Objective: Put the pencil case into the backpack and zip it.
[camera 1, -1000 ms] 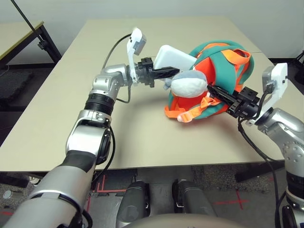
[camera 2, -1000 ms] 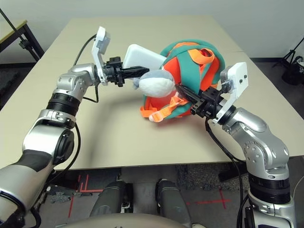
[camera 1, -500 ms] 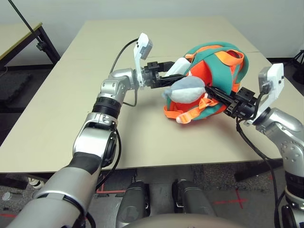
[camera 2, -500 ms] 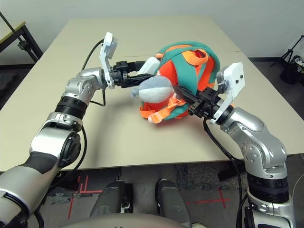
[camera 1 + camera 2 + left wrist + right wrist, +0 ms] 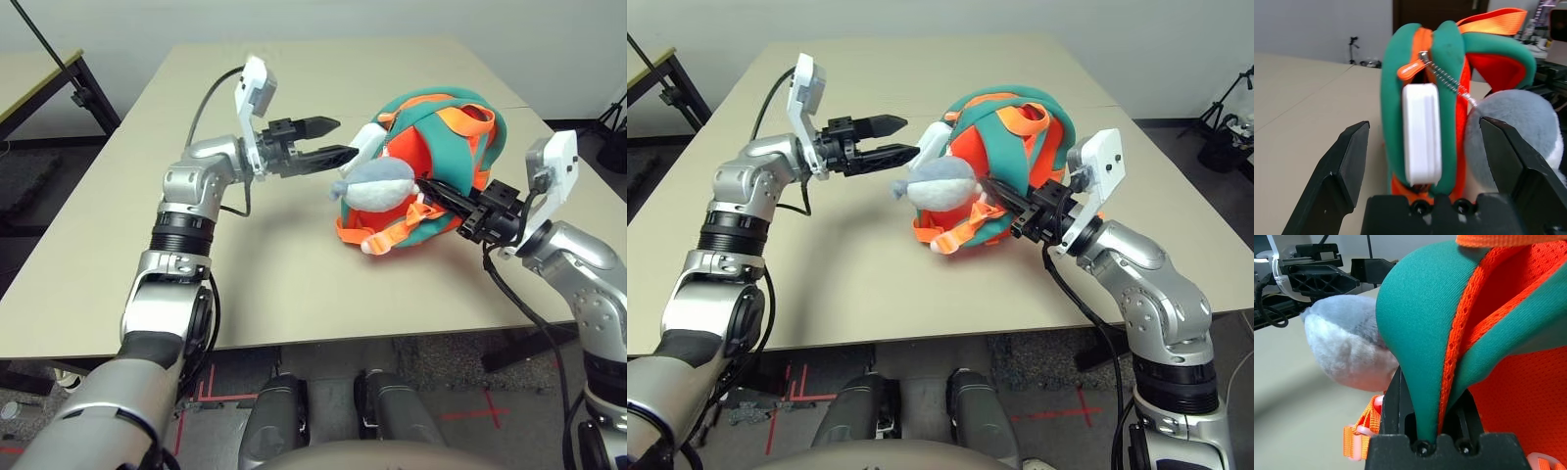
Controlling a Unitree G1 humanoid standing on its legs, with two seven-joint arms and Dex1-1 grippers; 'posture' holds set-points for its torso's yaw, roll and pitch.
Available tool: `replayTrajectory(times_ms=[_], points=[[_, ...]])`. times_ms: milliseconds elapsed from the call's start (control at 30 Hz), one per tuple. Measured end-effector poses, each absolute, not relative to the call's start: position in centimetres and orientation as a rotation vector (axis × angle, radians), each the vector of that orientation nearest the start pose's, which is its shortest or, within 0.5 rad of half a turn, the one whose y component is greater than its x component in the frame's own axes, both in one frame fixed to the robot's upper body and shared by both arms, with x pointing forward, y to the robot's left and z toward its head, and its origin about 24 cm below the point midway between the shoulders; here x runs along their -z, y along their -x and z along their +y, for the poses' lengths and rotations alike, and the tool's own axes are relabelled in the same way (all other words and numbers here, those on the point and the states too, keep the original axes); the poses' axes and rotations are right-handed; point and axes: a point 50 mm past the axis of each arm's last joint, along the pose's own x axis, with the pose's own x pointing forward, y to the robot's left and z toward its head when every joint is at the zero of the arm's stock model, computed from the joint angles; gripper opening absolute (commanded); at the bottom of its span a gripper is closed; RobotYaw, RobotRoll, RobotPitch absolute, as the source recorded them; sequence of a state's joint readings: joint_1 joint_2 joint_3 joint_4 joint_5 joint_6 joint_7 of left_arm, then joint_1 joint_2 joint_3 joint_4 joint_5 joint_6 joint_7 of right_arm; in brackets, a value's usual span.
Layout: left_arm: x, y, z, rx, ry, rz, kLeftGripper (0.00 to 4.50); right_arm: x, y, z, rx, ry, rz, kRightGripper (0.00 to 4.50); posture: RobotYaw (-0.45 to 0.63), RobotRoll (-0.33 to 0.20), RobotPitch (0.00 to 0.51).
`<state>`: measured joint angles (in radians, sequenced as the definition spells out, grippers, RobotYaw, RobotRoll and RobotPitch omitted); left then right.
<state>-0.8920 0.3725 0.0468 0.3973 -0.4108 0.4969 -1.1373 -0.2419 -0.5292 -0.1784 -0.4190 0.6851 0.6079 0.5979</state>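
The orange and teal backpack point(image 5: 453, 147) lies on its side on the table, its zip opening turned toward my left arm. The end of the white pencil case point(image 5: 1421, 132) sticks out of that opening, below the orange zip pull point(image 5: 1411, 71). My left gripper point(image 5: 345, 137) is open and holds nothing, a short way from the case's end. The grey plush charm point(image 5: 380, 183) hangs at the front of the backpack. My right gripper point(image 5: 433, 188) is shut on a teal edge of the backpack point(image 5: 1420, 357) just behind the charm.
The beige table point(image 5: 294, 264) stretches wide to the left of and behind the backpack. Loose orange webbing straps point(image 5: 384, 233) hang from the front of the bag. A second table point(image 5: 39, 73) stands off to the far left.
My left gripper pushed the pencil case into the backpack's opening, let go of it and drew back to the left, now open. The right gripper kept its hold.
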Motion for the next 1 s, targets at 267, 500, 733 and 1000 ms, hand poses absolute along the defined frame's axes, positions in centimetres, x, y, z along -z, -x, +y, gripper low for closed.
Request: replayTrajectory(times_ms=[267,500,733,1000], points=[[-21.4,-35.3,13.8,1.202,0.062,-0.064,3.11,-17.9,-25.8,-18.3,-0.808,-0.042,-0.08,0.17,0.02,0.0,0.066],[-20.8,-35.4,13.3,1.224,0.069,-0.043,0.36,-17.9,-25.8,-18.3,-0.805,-0.037,-0.082,0.17,0.0,0.0,0.062],[-18.6,-36.4,11.5,1.235,0.065,-0.017,0.0,-17.9,-25.8,-18.3,-0.802,-0.037,-0.083,0.17,-0.01,0.0,0.065],[-18.1,-37.3,8.7,1.284,0.061,-0.03,0.0,-17.9,-25.7,-18.3,-0.792,-0.032,-0.088,0.17,-0.03,0.0,0.065]])
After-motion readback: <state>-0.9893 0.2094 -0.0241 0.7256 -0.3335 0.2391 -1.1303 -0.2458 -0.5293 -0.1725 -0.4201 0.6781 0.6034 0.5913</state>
